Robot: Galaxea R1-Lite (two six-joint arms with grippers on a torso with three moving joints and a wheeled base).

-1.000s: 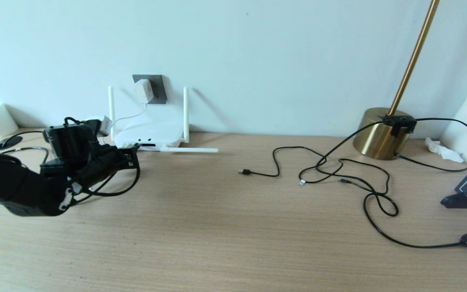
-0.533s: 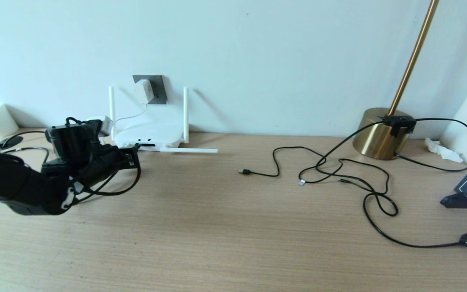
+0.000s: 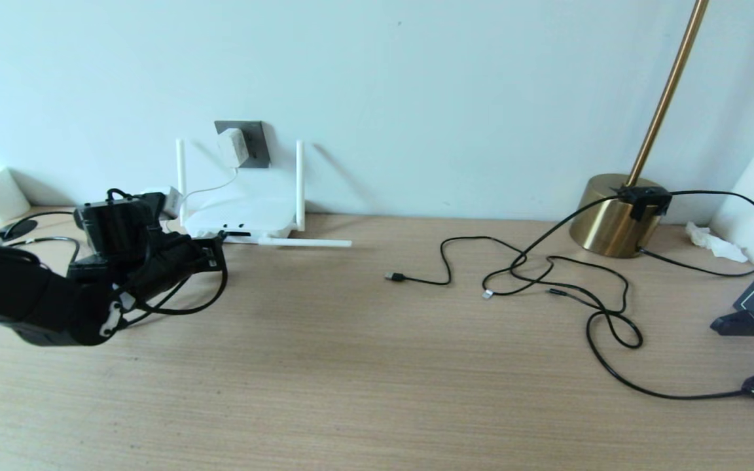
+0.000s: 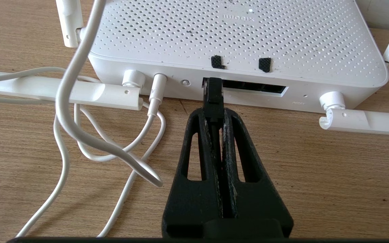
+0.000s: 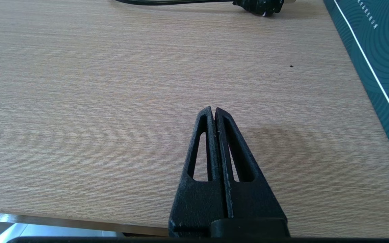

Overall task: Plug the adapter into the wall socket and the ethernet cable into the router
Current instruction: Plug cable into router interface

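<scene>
The router (image 4: 235, 37) carries an embossed brand mark on its perforated top, seen upside down and not clearly legible; "RESET" is faintly printed by a pinhole. The left gripper (image 4: 214, 116) is clamped on the ethernet cable (image 4: 212, 96), its plug at the end port. The adapter (image 3: 231, 146) sits in the wall socket (image 3: 256, 140). White cords (image 4: 79, 135) lie beside. The right gripper (image 5: 213, 113), jaws together, hovers over the bare table (image 5: 79, 101).
</scene>
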